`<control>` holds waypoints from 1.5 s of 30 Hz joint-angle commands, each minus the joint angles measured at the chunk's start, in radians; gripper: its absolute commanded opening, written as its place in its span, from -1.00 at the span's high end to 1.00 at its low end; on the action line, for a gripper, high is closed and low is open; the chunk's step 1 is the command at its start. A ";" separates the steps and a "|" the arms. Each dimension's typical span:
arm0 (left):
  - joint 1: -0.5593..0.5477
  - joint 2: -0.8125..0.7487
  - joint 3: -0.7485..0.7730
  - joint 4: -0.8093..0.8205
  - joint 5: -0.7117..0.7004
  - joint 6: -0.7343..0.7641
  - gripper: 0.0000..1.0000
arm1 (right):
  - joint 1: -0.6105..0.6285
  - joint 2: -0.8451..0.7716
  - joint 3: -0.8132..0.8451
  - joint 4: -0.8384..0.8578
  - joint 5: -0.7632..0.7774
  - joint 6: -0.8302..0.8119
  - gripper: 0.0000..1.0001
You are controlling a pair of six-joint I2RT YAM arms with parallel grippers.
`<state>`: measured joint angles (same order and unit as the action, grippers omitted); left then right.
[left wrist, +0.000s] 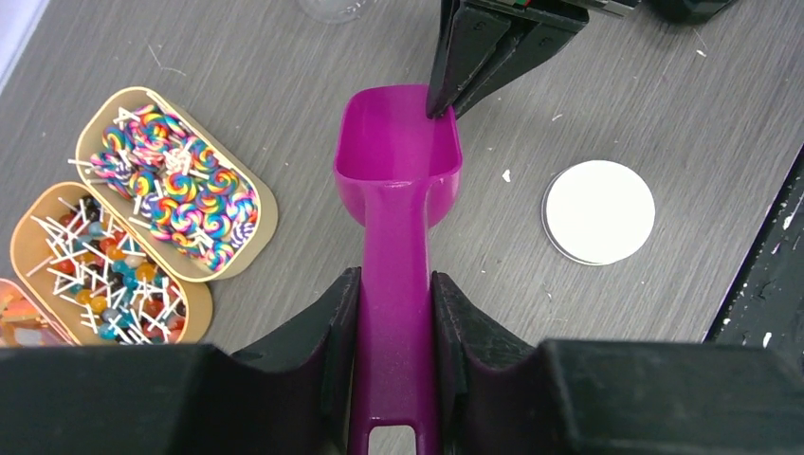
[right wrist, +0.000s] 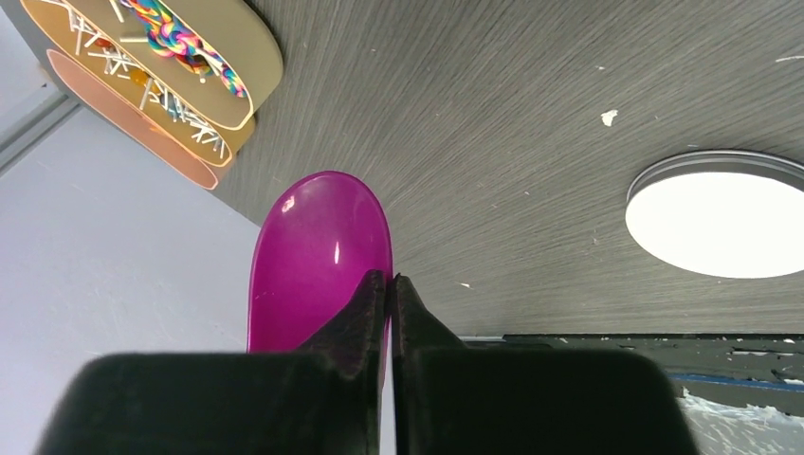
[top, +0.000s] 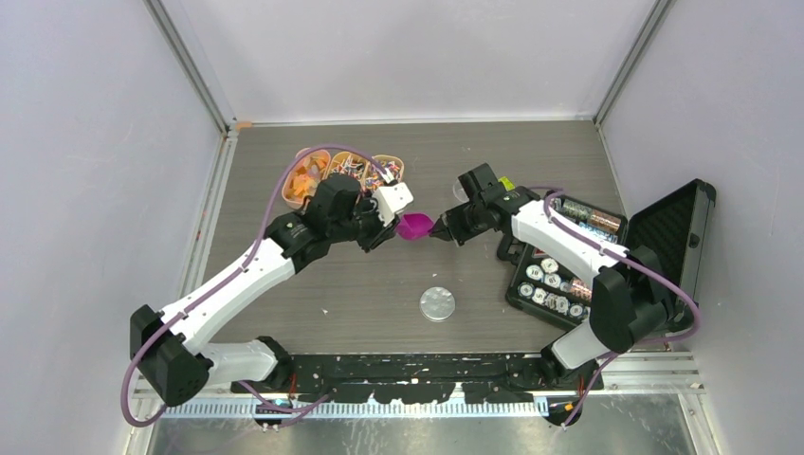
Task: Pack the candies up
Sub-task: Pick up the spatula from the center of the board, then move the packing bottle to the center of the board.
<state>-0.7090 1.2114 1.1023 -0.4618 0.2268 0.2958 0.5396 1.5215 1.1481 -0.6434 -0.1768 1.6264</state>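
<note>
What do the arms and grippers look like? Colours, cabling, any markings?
Left arm and right arm: white link shells, black joint housings and bases. A purple cable loops loosely along each one. Left gripper and right gripper are matte black, with two wedge-shaped fingers tapering to narrow tips. A white block sits at the left wrist. No markings legible.

Cropped by the left wrist view's lower left corner: orange oval tray (left wrist: pixel 28 303), contents indistinct. Cut off at that view's bottom edge: handle end of the magenta plastic scoop (left wrist: pixel 398 161). Too small to tell apart from above: tiny lollipops (top: pixel 305 180).
</note>
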 commanded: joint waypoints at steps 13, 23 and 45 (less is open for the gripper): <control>0.102 -0.210 -0.006 -0.055 -0.324 -0.287 1.00 | -0.058 -0.239 -0.191 0.374 0.043 -0.297 -0.29; 0.108 -0.499 -0.098 -0.264 -0.521 -0.450 1.00 | -0.090 -0.126 0.076 0.218 0.351 -1.094 -0.28; 0.108 -0.845 -0.305 -0.255 -0.592 -0.438 1.00 | -0.185 0.381 0.413 0.179 0.415 -1.371 0.52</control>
<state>-0.6018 0.4145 0.8085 -0.7834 -0.3420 -0.1543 0.3660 1.8618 1.4876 -0.4507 0.2417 0.2890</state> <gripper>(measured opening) 0.293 0.250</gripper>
